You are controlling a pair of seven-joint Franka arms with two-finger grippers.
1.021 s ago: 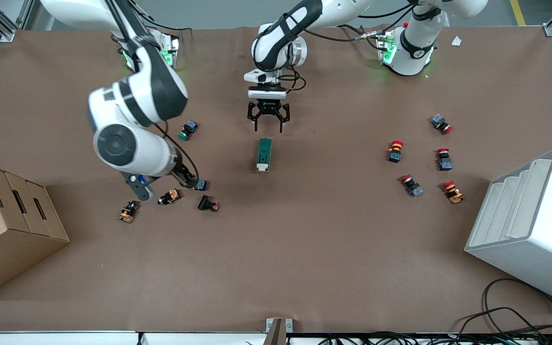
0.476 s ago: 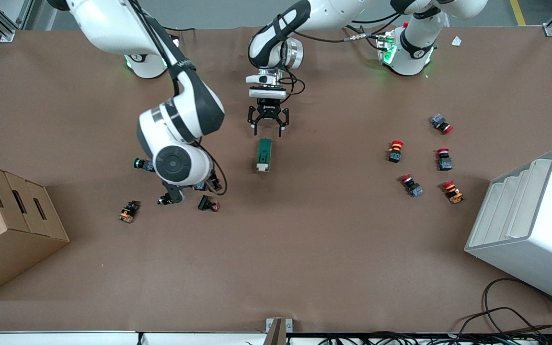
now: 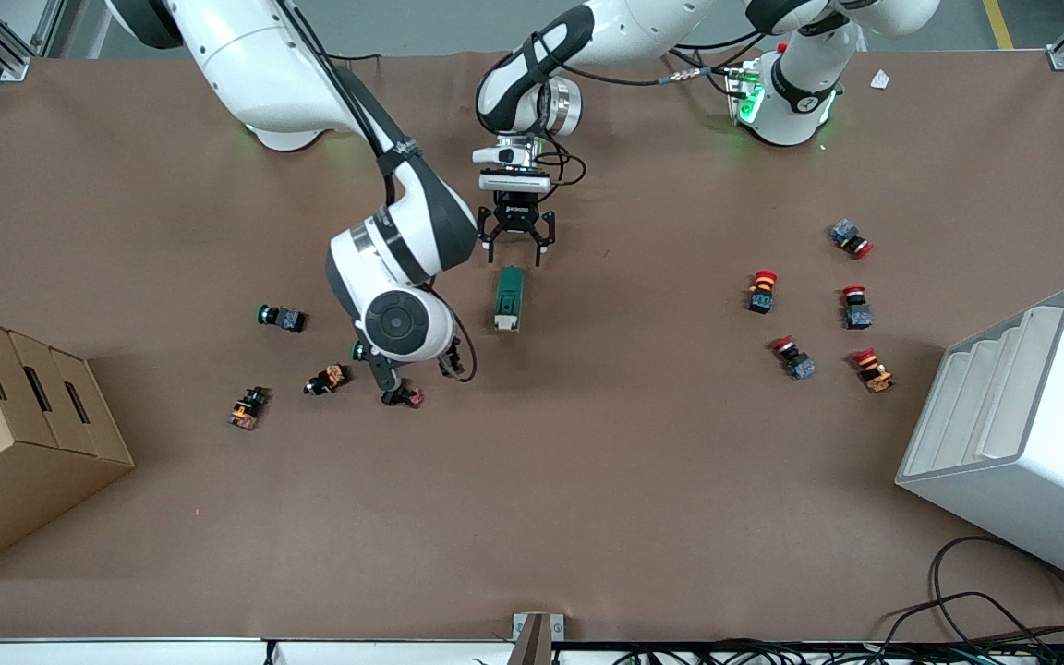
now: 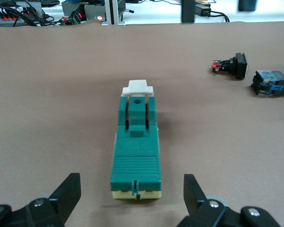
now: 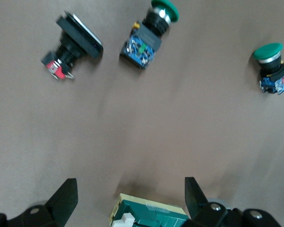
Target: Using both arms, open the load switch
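The dark green load switch (image 3: 509, 297) lies mid-table, its white toggle end nearer the front camera. In the left wrist view the load switch (image 4: 136, 151) runs lengthwise away from the fingers. My left gripper (image 3: 515, 247) (image 4: 131, 179) hangs open over the end without the toggle, one finger on each side, not touching. My right gripper (image 3: 417, 368) (image 5: 130, 189) is open and still high beside the toggle end, toward the right arm's end of the table. The load switch (image 5: 151, 215) shows at that view's edge between the fingers.
Green (image 3: 278, 317), orange (image 3: 327, 379) and black (image 3: 400, 397) push buttons lie around the right gripper. Several red push buttons (image 3: 763, 289) lie toward the left arm's end. A cardboard box (image 3: 15, 434) and a white rack (image 3: 1021, 434) stand at the two ends.
The right arm has swung from the push buttons toward the load switch's toggle end. The left gripper has come down slightly closer to the switch. The switch has not moved.
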